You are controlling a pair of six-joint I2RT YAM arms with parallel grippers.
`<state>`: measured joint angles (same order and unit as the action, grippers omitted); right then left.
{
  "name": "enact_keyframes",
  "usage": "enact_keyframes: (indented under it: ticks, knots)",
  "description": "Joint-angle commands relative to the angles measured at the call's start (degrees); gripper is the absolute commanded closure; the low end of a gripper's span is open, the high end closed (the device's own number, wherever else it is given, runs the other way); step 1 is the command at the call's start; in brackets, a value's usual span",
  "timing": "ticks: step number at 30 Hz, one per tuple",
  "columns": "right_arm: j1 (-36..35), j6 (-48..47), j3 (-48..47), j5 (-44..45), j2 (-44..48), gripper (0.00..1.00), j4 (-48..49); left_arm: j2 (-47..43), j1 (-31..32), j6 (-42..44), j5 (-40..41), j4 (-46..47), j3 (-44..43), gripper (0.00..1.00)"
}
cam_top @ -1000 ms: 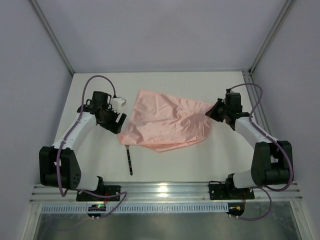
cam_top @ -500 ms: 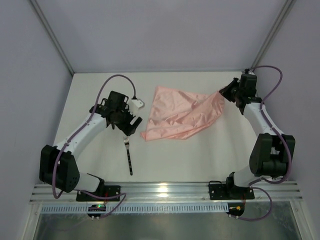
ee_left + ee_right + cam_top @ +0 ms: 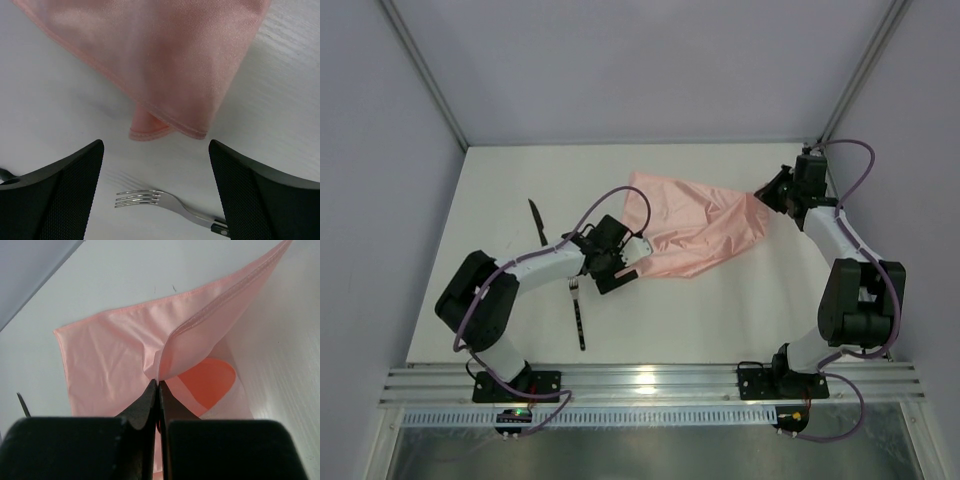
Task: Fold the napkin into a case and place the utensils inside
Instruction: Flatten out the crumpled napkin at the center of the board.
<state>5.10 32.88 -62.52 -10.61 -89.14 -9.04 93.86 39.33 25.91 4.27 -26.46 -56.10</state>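
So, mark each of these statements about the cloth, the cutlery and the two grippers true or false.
1. The right gripper is shut on a corner of the thin pale-pink cloth napkin. True.
2. The left gripper is clamped on the napkin. False: its jaws stand open and grip nothing, facing the napkin's near corner.
3. The dark-handled fork with silvery tines lies under the napkin. False: it lies uncovered on the white table, beside that corner.
4. The slender black knife lies apart from the napkin. True.

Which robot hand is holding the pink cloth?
The right gripper, pinched shut on the napkin. The left gripper is open, holding nothing.
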Motion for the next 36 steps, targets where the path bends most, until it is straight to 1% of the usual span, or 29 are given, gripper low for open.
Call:
enact_keyframes:
  ticks: [1, 4, 6, 9, 10, 12, 14, 16, 17, 18, 19, 20, 21, 22, 23, 24, 25, 26, 27, 28, 30, 31, 33, 35, 36]
  knots:
    - [0.08, -1.33, 0.82, -0.73, 1.6, 0.96, 0.86, 1.58, -0.31, 2.56, -2.83, 4.59, -1.12, 0.12]
    - [0.08, -1.94, 1.35, -0.64, 2.13, 0.96, 0.69, 4.03, -0.22, 1.78, -4.1, 3.08, -2.26, 0.12]
    - [0.08, -2.47, 1.35, -0.2, 2.83, 0.96, 0.34, 5.97, -0.31, 0.64, -6.81, 2.03, -3.57, 0.15]
    - [0.08, -3.35, 1.44, 0.42, 4.06, 0.96, -0.63, 9.05, -0.31, -1.3, -10.16, -0.96, -6.56, 0.45]
    - [0.08, -3.53, 1.52, 0.33, 4.5, 0.96, -1.41, 10.01, -0.31, -1.56, -10.42, -1.83, -7.09, 0.68]
    - [-0.01, -4.58, 1.61, 0.07, 6.61, 0.96, -2.38, 10.63, -0.31, -1.65, -8.51, -3.33, -8.15, 0.98]
    - [-0.01, -5.28, 1.53, -0.63, 8.97, 0.96, -4.23, 9.33, -0.83, -1.57, -7.7, -3.6, -8.07, 1.0]
    - [-0.18, -6.25, 1.87, -0.9, 14.33, 0.96, -6.33, 6.96, -2.14, -1.83, -7.35, -4.13, -7.71, 1.0]
    - [-0.79, -6.6, 2.05, -0.55, 16.52, 0.96, -7.04, 3.29, -2.85, -2.7, -7.35, -4.74, -7.8, 1.0]
    - [-1.14, -7.13, 2.05, -0.38, 21.33, 0.96, -7.83, 0.91, -3.55, -3.06, -8.05, -6.66, -7.97, 1.0]
    - [-1.41, -8.18, 1.7, -0.29, 23.99, 0.96, -10.19, -1.64, -5.47, -3.49, -8.49, -7.89, -8.41, 1.0]
    - [-2.02, -8.53, 1.27, -0.03, 26.54, 0.96, -11.43, -7.24, -6.45, -4.37, -9.45, -9.21, -9.02, 1.0]
    - [-2.2, -8.97, 0.65, -0.02, 31.44, 0.96, -14.4, -10.25, -7.5, -4.81, -10.5, -10.7, -10.77, 1.0]
    - [-2.46, -9.59, -1.18, -0.11, 33.92, 0.96, -16.08, -13.15, -9.26, -4.99, -12.43, -14.2, -11.75, 1.0]
    - [-2.73, -9.94, -2.33, -0.29, 36.21, 0.96, -17.58, -16.23, -9.88, -4.99, -12.71, -15.98, -12.8, 1.0]
    - [-2.99, -10.03, -3.39, -0.98, 38.5, 0.96, -20.55, -22.09, -10.15, -3.95, -13.06, -17.65, -14.55, 1.0]
    - [-3.08, -10.38, -5.83, -1.43, 42.69, 0.96, -22.06, -25.02, -10.15, -3.42, -13.41, -20.71, -15.35, 1.0]
    - [-3.08, -10.47, -7.08, -1.78, 44.65, 0.96, -23.47, -27.74, -10.24, -3.06, -13.85, -22.04, -16.14, 1.0]
    - [-3.08, -10.38, -9.35, -2.48, 46.5, 0.96, -26.27, -33.08, -10.24, -3.06, -14.11, -23.28, -17.89, 1.0]
    - [-3.08, -10.3, -10.5, -2.92, 49.74, 0.96, -27.69, -35.22, -10.24, -3.15, -14.46, -26.07, -19.13, 1.0]
    - [-3.08, -9.95, -13.66, -4.76, 52.48, 0.96, -31.45, -38.39, -10.24, -4.81, -14.03, -30.39, -22.98, 1.0]
    - [-3.08, -9.77, -14.38, -5.55, 53.54, 0.96, -32.7, -39.01, -10.24, -5.51, -13.51, -32.32, -26.57, 1.0]
    - [-3.08, -8.98, -15.61, -7.31, 56.0, 0.96, -35.94, -40.77, -10.24, -7.79, -11.75, -34.97, -29.15, 1.0]
    - [-3.08, -6.7, -14.39, -11.43, 57.76, 0.96, -37.1, -40.95, -10.24, -9.64, -11.04, -36.99, -32.66, 1.0]
    - [-3.08, -5.39, -11.16, -13.28, 58.29, 0.96, -36.84, -40.95, -10.24, -10.52, -10.87, -37.35, -33.37, 1.0]
